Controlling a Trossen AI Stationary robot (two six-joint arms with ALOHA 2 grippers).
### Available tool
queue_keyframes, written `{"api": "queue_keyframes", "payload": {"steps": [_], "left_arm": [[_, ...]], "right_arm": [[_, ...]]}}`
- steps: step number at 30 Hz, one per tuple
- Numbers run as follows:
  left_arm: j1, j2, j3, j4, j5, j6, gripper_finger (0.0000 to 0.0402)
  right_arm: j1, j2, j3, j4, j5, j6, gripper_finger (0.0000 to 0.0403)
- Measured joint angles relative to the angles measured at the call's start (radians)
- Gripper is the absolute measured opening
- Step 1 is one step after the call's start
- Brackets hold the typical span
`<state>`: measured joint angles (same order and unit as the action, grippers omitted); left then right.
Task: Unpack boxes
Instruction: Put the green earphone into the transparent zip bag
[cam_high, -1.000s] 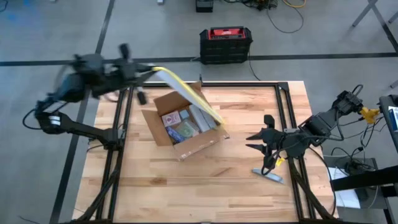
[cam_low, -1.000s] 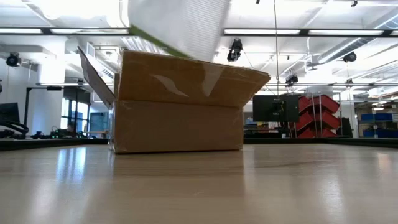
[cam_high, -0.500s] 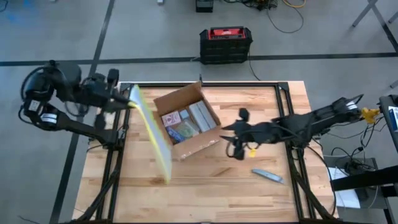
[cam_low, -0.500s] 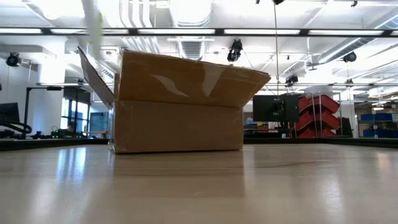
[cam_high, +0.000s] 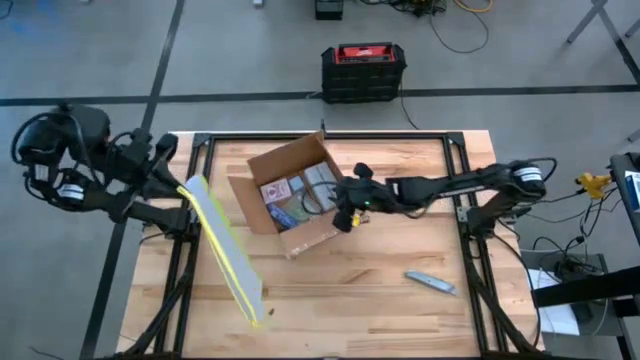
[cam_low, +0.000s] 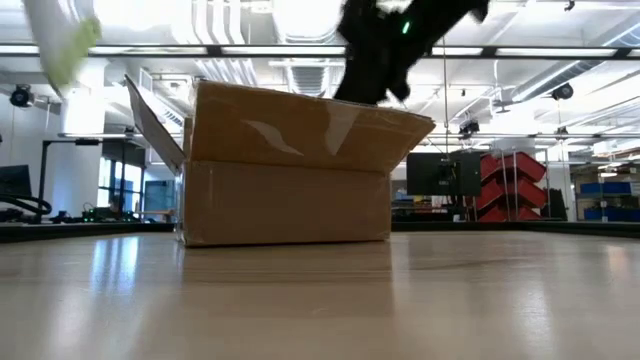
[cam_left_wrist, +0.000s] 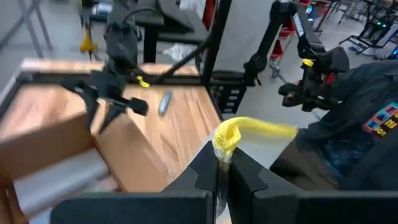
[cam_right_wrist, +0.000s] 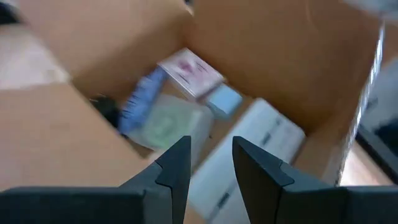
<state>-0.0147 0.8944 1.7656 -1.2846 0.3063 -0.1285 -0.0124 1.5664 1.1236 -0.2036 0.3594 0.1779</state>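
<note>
The open brown cardboard box stands on the wooden table with its flaps up; the low view shows its side. Inside lie a pink pack, a blue item, a greenish pack and a white carton. My right gripper hovers open over the box's right rim, fingers pointing into it. My left gripper is over the table's left edge, shut on the clear pouch with a yellow-green edge. My left gripper pinches the pouch's yellow-green edge between its two shut fingers, and the edge bunches up at the fingertips. The pouch is lifted clear of the table and slants from the gripper toward the near edge, its free end far from the hold.
A grey utility knife lies on the table's right near part. A black-and-red case stands on the floor beyond the far edge. A person in dark clothing is beyond the table in the left wrist view. Bare wood lies between box and near edge.
My left gripper has swung from behind the box toward the table's left edge and rolled. It has carried the pouch off the box, and the pouch now slants over the left of the table. My right gripper has moved from the right edge toward the box and down over it.
</note>
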Motion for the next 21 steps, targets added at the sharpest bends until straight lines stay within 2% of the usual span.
{"api": "queue_keyframes", "payload": {"steps": [3, 8, 14, 18, 21], "left_arm": [[0.0, -0.009, -0.071, 0.003, -0.018, 0.007, 0.0], [0.0, -0.013, -0.227, 0.055, -0.046, 0.047, 0.0], [-0.003, -0.012, -0.425, 0.1, 0.002, 0.048, 0.0], [-0.004, -0.02, -0.557, 0.189, 0.058, 0.04, 0.0], [-0.005, -0.03, -0.635, 0.276, 0.093, 0.028, 0.0]], "right_arm": [[-0.04, 0.035, -0.001, -0.007, 0.009, 0.038, 0.0103], [-0.103, 0.032, 0.0, -0.084, 0.097, 0.111, 0.0103], [-0.147, -0.019, 0.0, -0.173, 0.188, 0.083, 0.0103], [-0.192, -0.03, 0.0, -0.2, 0.189, 0.059, 0.0103], [-0.187, -0.047, 0.001, -0.152, 0.107, 0.034, 0.0103]]}}
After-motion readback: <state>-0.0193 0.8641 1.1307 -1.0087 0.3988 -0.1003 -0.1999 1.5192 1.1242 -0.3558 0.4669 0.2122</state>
